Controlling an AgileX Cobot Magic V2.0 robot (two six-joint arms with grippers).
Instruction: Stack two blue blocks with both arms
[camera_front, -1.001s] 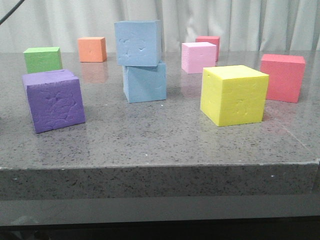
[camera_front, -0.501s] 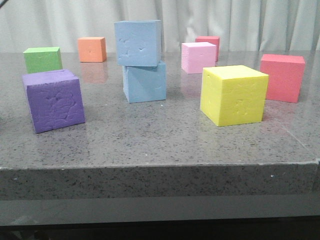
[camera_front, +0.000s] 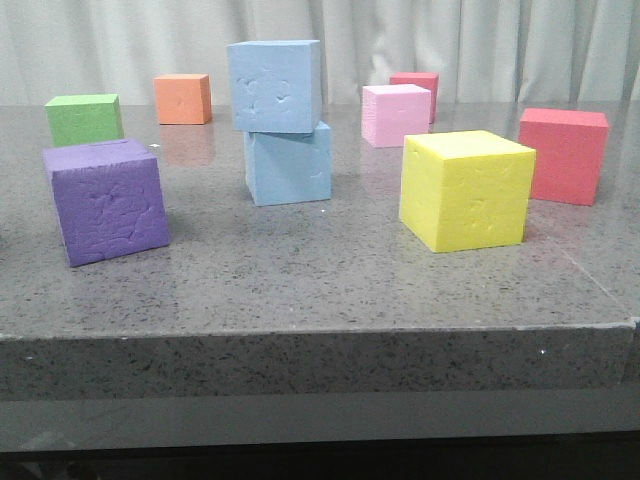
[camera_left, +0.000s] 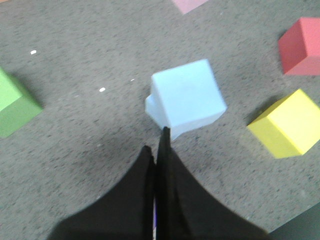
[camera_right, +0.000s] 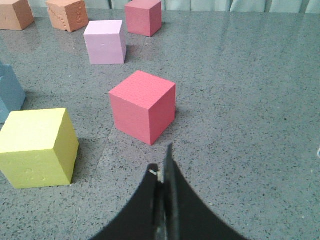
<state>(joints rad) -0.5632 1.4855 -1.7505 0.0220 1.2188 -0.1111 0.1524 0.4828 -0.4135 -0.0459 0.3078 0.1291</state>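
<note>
Two blue blocks stand stacked mid-table: the upper blue block (camera_front: 275, 85) rests on the lower blue block (camera_front: 290, 165), turned a little and overhanging it to the left. From above, the upper block (camera_left: 187, 97) covers most of the lower block (camera_left: 151, 106). My left gripper (camera_left: 156, 139) is shut and empty, high above the table just short of the stack. My right gripper (camera_right: 161, 159) is shut and empty too, hovering near a red cube (camera_right: 142, 105); the lower blue block's edge (camera_right: 10, 95) shows at the side. Neither gripper shows in the front view.
Around the stack stand a purple cube (camera_front: 105, 200), a green cube (camera_front: 85, 118), an orange cube (camera_front: 183, 98), a pink cube (camera_front: 397, 114), a yellow cube (camera_front: 468, 188) and a red cube (camera_front: 565, 155). The table's front edge (camera_front: 320, 335) runs across the front view.
A thin dark line at the front view's top left corner has slipped out of sight. The stacked blue blocks and the other cubes have not moved.
</note>
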